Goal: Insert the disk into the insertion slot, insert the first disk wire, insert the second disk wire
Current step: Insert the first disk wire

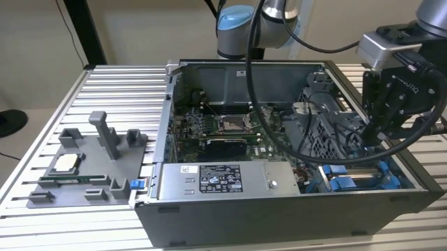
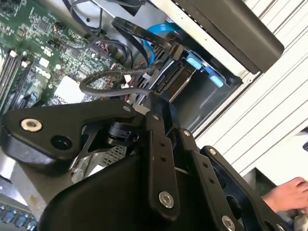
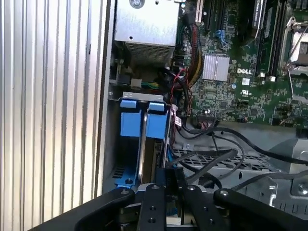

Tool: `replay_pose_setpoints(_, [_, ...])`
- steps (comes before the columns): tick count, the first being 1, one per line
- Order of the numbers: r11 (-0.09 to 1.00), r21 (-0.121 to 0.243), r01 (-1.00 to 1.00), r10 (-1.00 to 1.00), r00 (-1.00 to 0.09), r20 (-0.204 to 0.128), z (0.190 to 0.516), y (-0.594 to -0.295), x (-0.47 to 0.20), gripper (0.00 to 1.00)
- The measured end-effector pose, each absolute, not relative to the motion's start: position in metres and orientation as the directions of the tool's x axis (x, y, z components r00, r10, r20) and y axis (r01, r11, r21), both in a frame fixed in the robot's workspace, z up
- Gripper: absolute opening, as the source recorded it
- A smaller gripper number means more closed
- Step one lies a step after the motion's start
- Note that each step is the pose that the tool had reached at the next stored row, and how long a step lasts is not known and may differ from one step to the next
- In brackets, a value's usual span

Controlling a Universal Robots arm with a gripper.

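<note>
The disk (image 3: 142,144) stands edge-on in the insertion slot (image 3: 111,159) at the case's corner, with its blue carrier tabs (image 3: 144,120) facing up. In the exterior view the slot (image 1: 349,182) lies at the case's front right, and my gripper (image 1: 373,137) hangs just above it. The fingers are pressed together in both wrist views, gripper (image 3: 166,175) and gripper (image 2: 151,98). A black wire (image 3: 211,156) loops from the motherboard side to the fingertips, and its end appears pinched there, close beside the disk. The same black wire (image 2: 103,83) curls in front of the fingertips.
A silver box with a white sticker (image 1: 223,180) lies along the case front. The motherboard (image 1: 223,128) and a perforated cage (image 1: 325,123) fill the case. A blue cable (image 2: 161,30) runs near the bay. A grey parts fixture (image 1: 91,167) sits at the exterior view's left. A hand (image 2: 288,192) rests outside the case.
</note>
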State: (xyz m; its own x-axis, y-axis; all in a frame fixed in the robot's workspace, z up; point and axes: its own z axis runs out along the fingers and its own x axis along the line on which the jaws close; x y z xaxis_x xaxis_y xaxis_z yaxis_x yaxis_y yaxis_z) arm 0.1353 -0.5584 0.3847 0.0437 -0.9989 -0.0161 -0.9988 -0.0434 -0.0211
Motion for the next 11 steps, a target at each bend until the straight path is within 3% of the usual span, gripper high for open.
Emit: replay_pose_setpoints(11, [0.037, -0.021, -0.999, -0.999, -0.036, -0.016, 0.3782, -0.5584, 0.1383, 0.0])
